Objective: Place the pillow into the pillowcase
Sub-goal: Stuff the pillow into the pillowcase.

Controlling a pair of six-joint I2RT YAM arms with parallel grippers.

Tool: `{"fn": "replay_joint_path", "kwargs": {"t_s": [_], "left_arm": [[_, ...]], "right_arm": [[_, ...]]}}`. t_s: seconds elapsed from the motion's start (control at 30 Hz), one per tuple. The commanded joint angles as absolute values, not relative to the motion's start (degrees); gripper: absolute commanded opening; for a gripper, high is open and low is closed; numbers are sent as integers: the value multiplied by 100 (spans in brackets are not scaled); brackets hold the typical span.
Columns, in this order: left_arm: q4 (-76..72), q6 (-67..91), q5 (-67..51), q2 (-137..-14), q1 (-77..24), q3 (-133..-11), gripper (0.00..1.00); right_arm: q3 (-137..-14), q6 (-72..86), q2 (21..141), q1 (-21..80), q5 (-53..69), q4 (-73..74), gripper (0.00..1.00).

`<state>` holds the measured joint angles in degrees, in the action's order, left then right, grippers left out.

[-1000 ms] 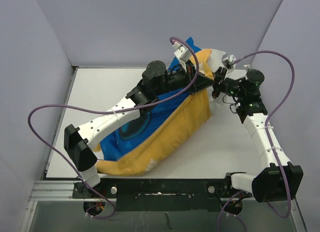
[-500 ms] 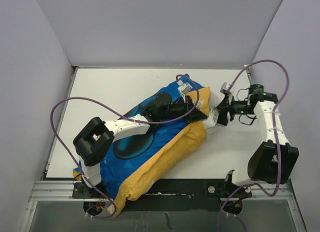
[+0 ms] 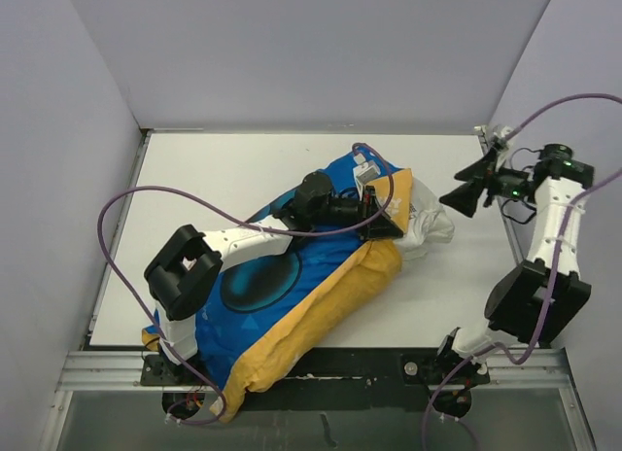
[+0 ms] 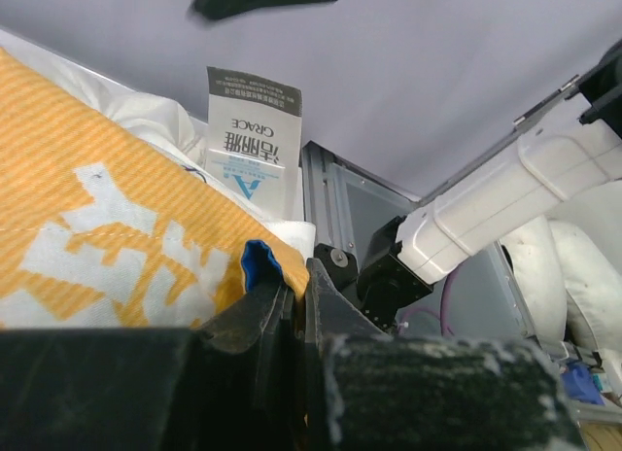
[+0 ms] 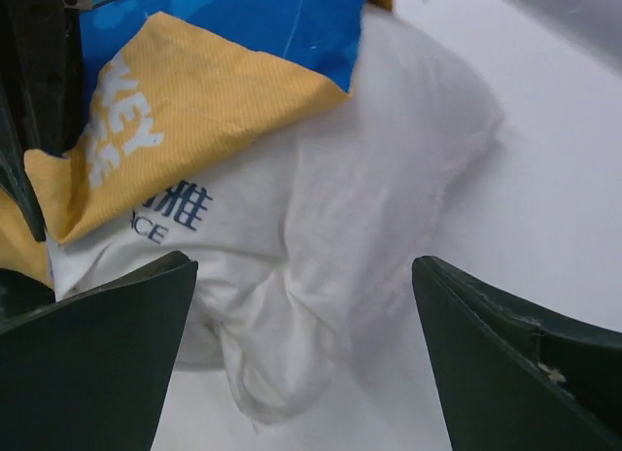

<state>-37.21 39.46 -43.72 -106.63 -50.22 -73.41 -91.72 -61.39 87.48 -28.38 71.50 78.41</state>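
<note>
The pillowcase [image 3: 243, 310], blue on top and mustard-yellow along its side, lies diagonally across the table. The white pillow [image 3: 433, 225] fills it, and one crumpled end sticks out of the case's opening at the upper right. My left gripper [image 3: 379, 218] is shut on the opening's rim; in the left wrist view the jaws [image 4: 292, 281] pinch the blue-and-yellow hem, with the pillow's label [image 4: 251, 145] behind. My right gripper [image 3: 465, 190] hovers open to the right of the exposed end. In its wrist view the fingers [image 5: 303, 266] stand wide apart, above the pillow [image 5: 379, 179] and pillowcase [image 5: 185, 91].
White table [image 3: 233, 169] boxed in by grey walls at the back and both sides. A metal rail [image 3: 507, 232] runs along the table's near edge, under the bases of both arms. Purple cables [image 3: 126, 208] loop over both arms.
The right gripper opened, let go of the pillow's end and drew back to the right. Pillow and case came down onto the table; the left gripper kept its hold.
</note>
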Motion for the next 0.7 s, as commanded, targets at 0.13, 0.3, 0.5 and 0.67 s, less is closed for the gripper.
{"fn": "replay_joint_path", "kwargs": {"t_s": [0.13,0.3,0.5,0.67], "left_arm": [[-2929,3311,-4751,-10652,-5079,-8056,0],[-1799,2929,-4709,-10889,-4719,-9432,0],[-370,2474,-4397,-12200,-4551,-12925,0],[908,2333,-3931,-13829,-4632,-16311,0]], "right_arm": [[-7617,-3103,8896,-779,6465,4814,91],[-6782,-2753,8450,-481,6434,4130,19],[-5685,-1407,7153,-564,6601,2634,0],[-4842,356,6180,-1272,6773,665,0]]}}
